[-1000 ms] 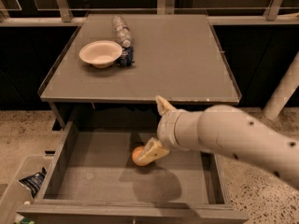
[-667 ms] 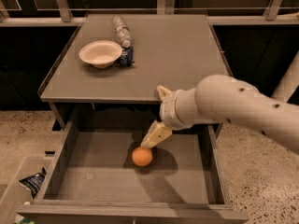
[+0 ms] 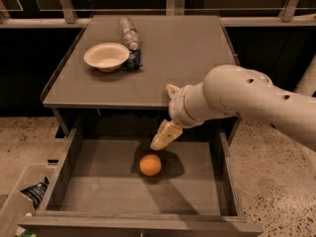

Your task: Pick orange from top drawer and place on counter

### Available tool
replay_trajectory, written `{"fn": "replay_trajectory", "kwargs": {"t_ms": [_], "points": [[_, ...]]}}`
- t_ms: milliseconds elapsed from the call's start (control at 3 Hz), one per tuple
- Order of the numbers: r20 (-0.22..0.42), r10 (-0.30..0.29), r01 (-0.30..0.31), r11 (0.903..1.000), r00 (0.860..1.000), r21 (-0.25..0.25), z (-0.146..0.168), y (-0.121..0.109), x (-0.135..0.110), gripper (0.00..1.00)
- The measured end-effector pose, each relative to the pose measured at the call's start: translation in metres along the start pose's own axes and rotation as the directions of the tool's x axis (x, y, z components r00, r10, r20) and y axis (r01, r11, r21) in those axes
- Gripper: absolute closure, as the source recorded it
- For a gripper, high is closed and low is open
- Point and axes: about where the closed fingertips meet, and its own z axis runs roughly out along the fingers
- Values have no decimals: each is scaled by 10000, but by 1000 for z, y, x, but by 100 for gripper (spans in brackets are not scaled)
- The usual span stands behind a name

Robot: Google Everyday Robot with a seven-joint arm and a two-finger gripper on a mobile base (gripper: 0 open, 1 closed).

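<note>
The orange [image 3: 150,165] lies on the floor of the open top drawer [image 3: 69,167], near its middle, on its own. My gripper [image 3: 162,116] hangs over the drawer's back half, just in front of the counter [image 3: 177,53] edge. It is open and empty. Its lower finger [image 3: 165,135] points down-left and ends a little above and behind the orange, not touching it. The upper finger [image 3: 172,90] sticks up over the counter's front edge. My pale arm comes in from the right.
A white bowl [image 3: 106,56] stands on the counter at the back left, with a clear plastic bottle [image 3: 128,32] and a small dark can [image 3: 133,60] beside it. A bin with a crumpled bag [image 3: 34,191] sits on the floor, left of the drawer.
The gripper was down at the orange a second ago; it has risen and drawn back toward the counter edge. The orange stays in the drawer.
</note>
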Motion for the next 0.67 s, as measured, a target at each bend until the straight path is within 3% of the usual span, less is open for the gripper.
{"fn": "replay_trajectory", "kwargs": {"t_ms": [333, 667], "points": [[206, -40, 37, 9999, 9998, 126, -13, 12, -10, 0], [775, 175, -181, 9998, 9968, 74, -17, 52, -9, 0]]}}
